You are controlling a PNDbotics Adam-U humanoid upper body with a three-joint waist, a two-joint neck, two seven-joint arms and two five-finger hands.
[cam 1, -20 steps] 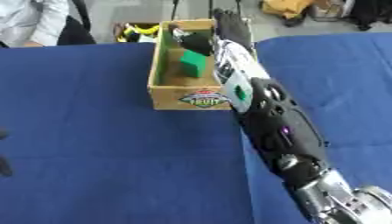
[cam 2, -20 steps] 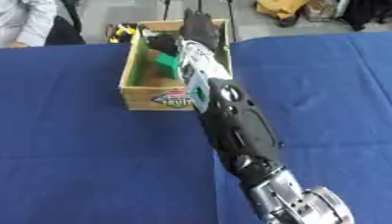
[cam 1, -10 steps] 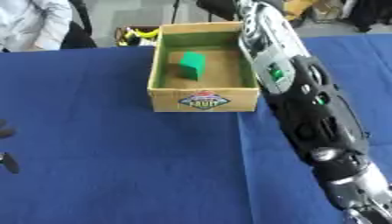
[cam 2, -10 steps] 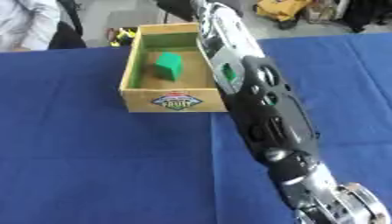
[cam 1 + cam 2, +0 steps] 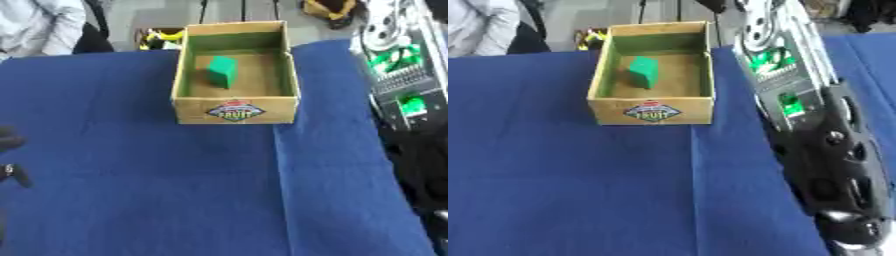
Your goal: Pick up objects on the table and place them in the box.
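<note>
Right hand itself is out of sight; only its arm (image 5: 815,130) runs along the worktop's (image 5: 579,190) right edge, so I cannot tell its fingers. Dark left hand (image 5: 10,150) shows at the left edge. Green block (image 5: 642,71) sits inside the cardboard box (image 5: 651,111) near the far edge. Placing looks done; next, find another object.

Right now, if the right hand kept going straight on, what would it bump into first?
Probably nothing shown: the right arm reaches past the cardboard box, and the hand itself leaves the picture at the top edge.

Green block (image 5: 643,71) lies in the box (image 5: 652,111) (right arm (image 5: 815,130) alongside).
</note>
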